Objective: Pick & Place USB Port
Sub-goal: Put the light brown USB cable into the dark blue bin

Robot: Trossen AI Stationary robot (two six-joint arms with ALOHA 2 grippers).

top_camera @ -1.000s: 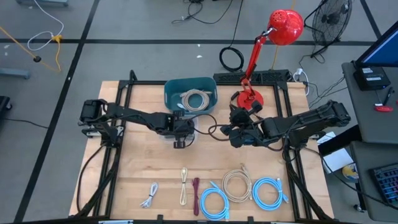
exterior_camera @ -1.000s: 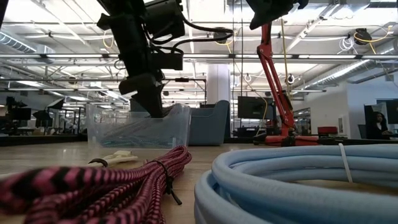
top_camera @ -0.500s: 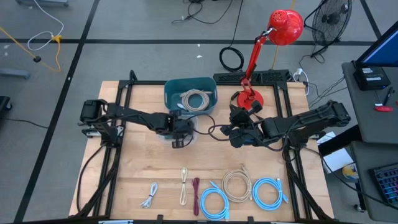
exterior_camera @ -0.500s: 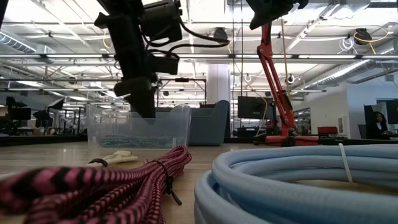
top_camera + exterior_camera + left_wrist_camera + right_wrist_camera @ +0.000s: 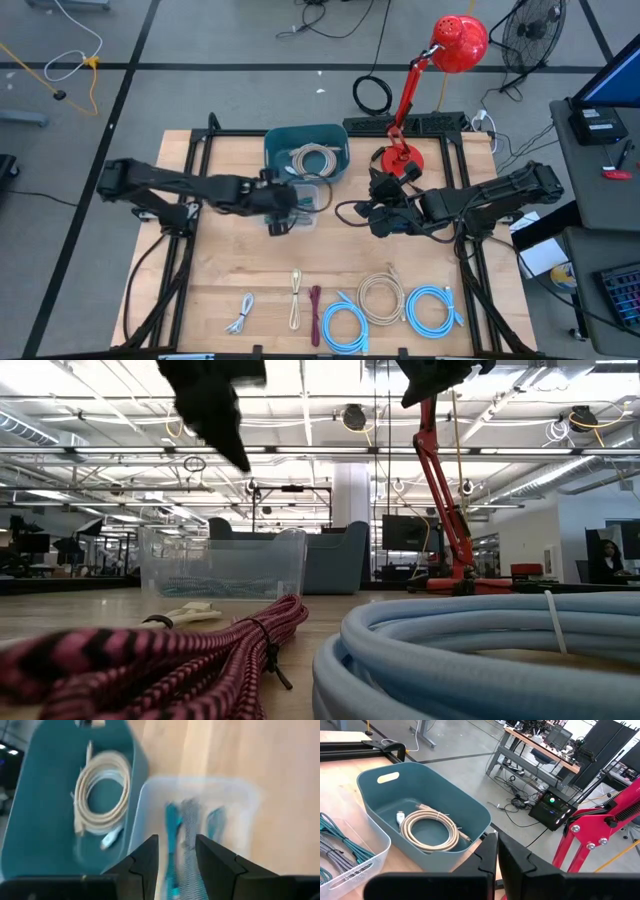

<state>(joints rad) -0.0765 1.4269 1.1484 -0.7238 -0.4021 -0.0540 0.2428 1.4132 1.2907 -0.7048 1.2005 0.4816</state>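
A clear bin point(image 5: 308, 196) stands just in front of a teal bin point(image 5: 306, 152) at the table's far middle. Teal and grey braided cables point(image 5: 182, 827) lie in the clear bin. A cream cable coil point(image 5: 427, 828) lies on the teal bin's floor. My left gripper point(image 5: 177, 854) hangs open above the clear bin's near left part, with nothing between its fingers; it also shows from overhead point(image 5: 278, 222) and at the low view's top point(image 5: 215, 405). To the bins' right my right gripper point(image 5: 496, 854) waits above the table, shut and holding nothing.
Along the near edge lie a white cable point(image 5: 240, 313), a cream cable point(image 5: 295, 300), a maroon bundle point(image 5: 316, 312), two blue coils point(image 5: 345, 325) point(image 5: 432, 308) and a beige coil point(image 5: 380, 297). A red desk lamp point(image 5: 400, 150) stands at the far right.
My left gripper has risen out of the clear bin, from down between its walls to well above its rim, and has drawn back a little toward the table's left edge. The cables stay in the bin.
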